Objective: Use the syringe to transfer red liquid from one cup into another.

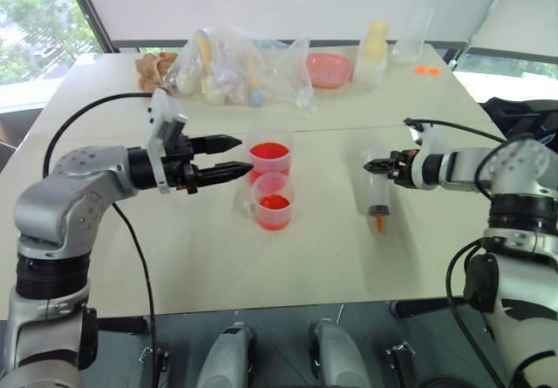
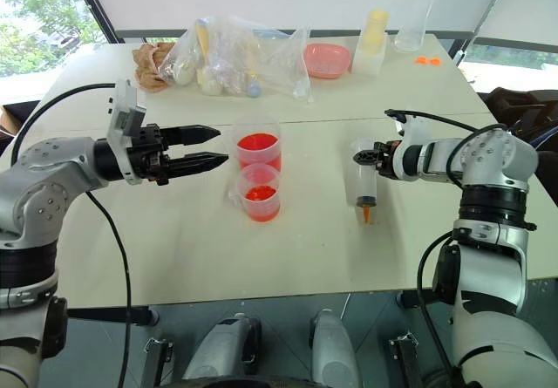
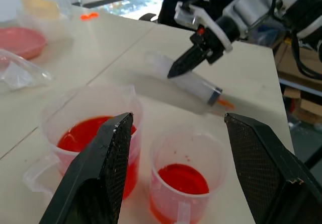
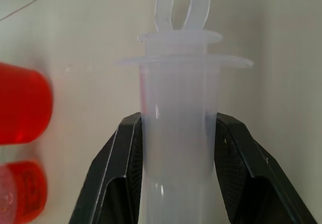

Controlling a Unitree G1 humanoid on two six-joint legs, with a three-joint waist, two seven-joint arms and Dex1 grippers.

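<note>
While the right gripper [image 4: 173,133] clamps its two black fingers [image 4: 118,168] on either side of the syringe [image 2: 366,187] barrel, the syringe is held above the table [image 1: 200,257] well to the right of the cups, its orange tip [image 1: 381,223] pointing toward the near edge and its ring-shaped plunger end toward the far side. No liquid is visible in the barrel.

The tall cup [image 1: 269,154] stands near the middle of the table with red liquid [image 1: 268,151] in it. Just in front of the tall cup, nearly touching it, stands the short cup [image 1: 274,203], also holding some red liquid at the bottom.

Left of the tall cup, the left gripper [image 1: 228,158] hovers above the table with its fingers spread apart and nothing between them, tips pointing at the cups but apart from them.

Beyond the tall cup, along the far edge, lie a heap of clear bags [image 1: 235,67], a pink dish [image 1: 329,70], a pale yellow bottle [image 1: 375,44] and an empty clear cup [image 1: 411,37], with two small orange bits [image 1: 426,71] near the far right corner.
</note>
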